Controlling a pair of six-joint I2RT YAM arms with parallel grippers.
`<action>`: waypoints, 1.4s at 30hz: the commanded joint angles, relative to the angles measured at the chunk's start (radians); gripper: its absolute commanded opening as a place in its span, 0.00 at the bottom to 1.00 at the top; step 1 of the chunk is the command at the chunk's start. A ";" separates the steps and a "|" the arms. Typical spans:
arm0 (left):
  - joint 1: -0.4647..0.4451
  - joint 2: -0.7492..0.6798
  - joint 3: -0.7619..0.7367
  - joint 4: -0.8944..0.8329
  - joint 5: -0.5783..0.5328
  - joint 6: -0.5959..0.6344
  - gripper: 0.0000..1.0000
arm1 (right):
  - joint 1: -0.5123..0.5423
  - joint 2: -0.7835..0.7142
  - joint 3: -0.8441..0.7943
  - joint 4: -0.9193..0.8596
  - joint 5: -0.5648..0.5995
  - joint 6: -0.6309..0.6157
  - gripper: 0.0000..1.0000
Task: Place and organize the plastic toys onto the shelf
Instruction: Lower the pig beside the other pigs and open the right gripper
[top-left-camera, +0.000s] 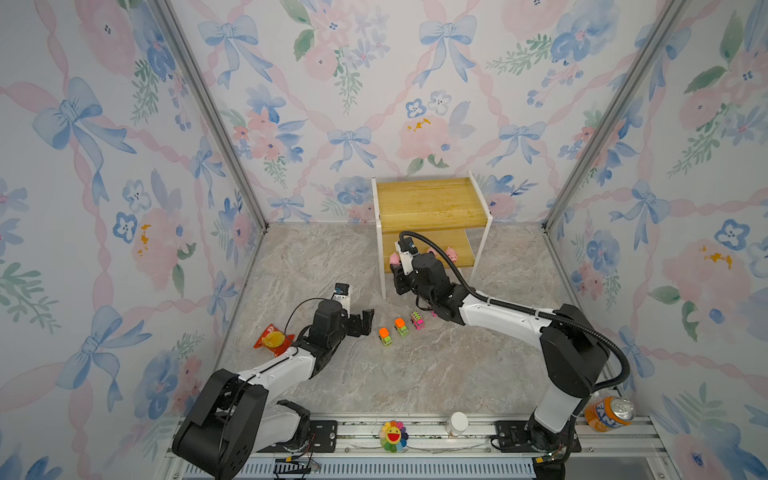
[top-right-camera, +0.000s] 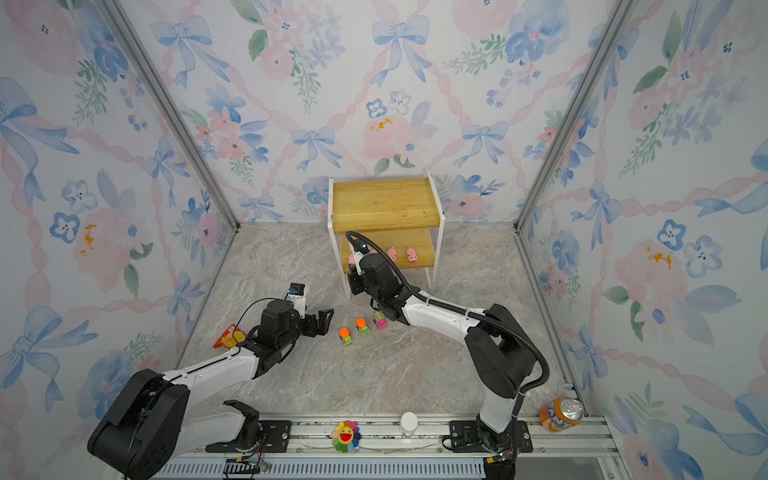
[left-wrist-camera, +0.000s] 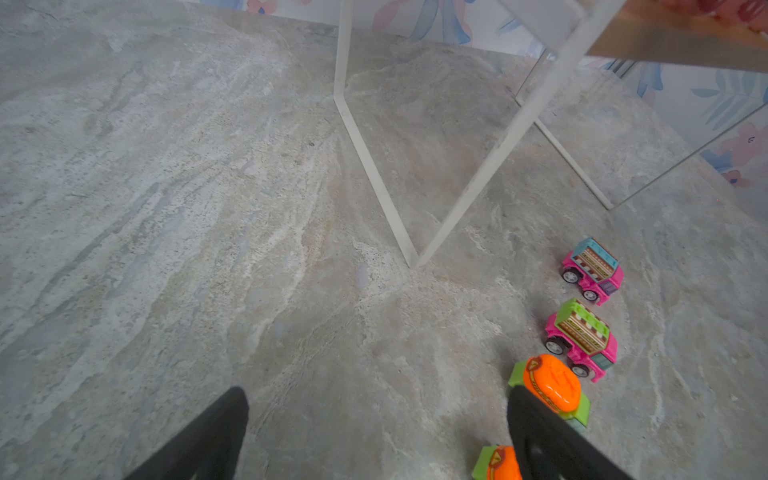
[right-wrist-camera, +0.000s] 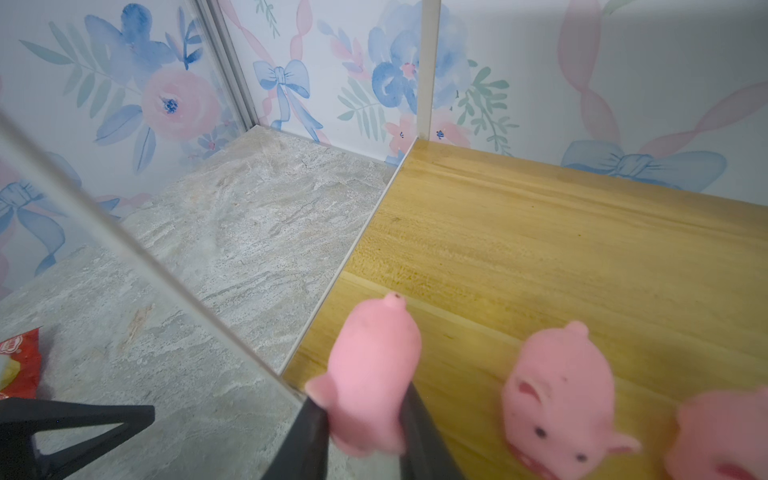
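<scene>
Currently my right gripper (right-wrist-camera: 365, 415) is pinched on a pink pig (right-wrist-camera: 370, 365), one finger on each flank. It sits at the lower middle of the right wrist frame, over the corner of the lower board (right-wrist-camera: 540, 249) of the shelf (top-left-camera: 432, 199). I cannot tell whether its underside touches the wood.

Plan for the set-down:
- Nudge toward the second pig (right-wrist-camera: 557, 399) so the row with it and the third pig (right-wrist-camera: 723, 436) stays even, with a gap kept.
- Lower until the board bears the weight, then release.
- Part the fingers only a little. The blurred frame leg (right-wrist-camera: 166, 278) runs just beside them, and a knock could shake the row.
- Withdraw straight back, since the soft body may cling to a finger.

View notes:
- The right wrist view best shows the pinch; in both top views the pig looks small at the gripper tip.
- A top view shows my left gripper (top-left-camera: 361, 322) open and holding nothing beside the green cars (top-left-camera: 385, 336).
- The left wrist view shows both pink cars (left-wrist-camera: 592, 272) whole, at right; from above my right arm covers most of one.
</scene>
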 joint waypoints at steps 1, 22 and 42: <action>0.008 -0.006 0.010 -0.012 -0.009 0.024 0.98 | -0.002 0.013 0.034 0.025 0.018 -0.001 0.29; 0.008 -0.011 0.011 -0.018 -0.014 0.027 0.98 | -0.012 0.052 0.049 0.023 0.016 -0.005 0.30; 0.012 0.013 0.023 -0.020 -0.017 0.031 0.98 | -0.027 0.085 0.068 0.023 0.006 -0.007 0.32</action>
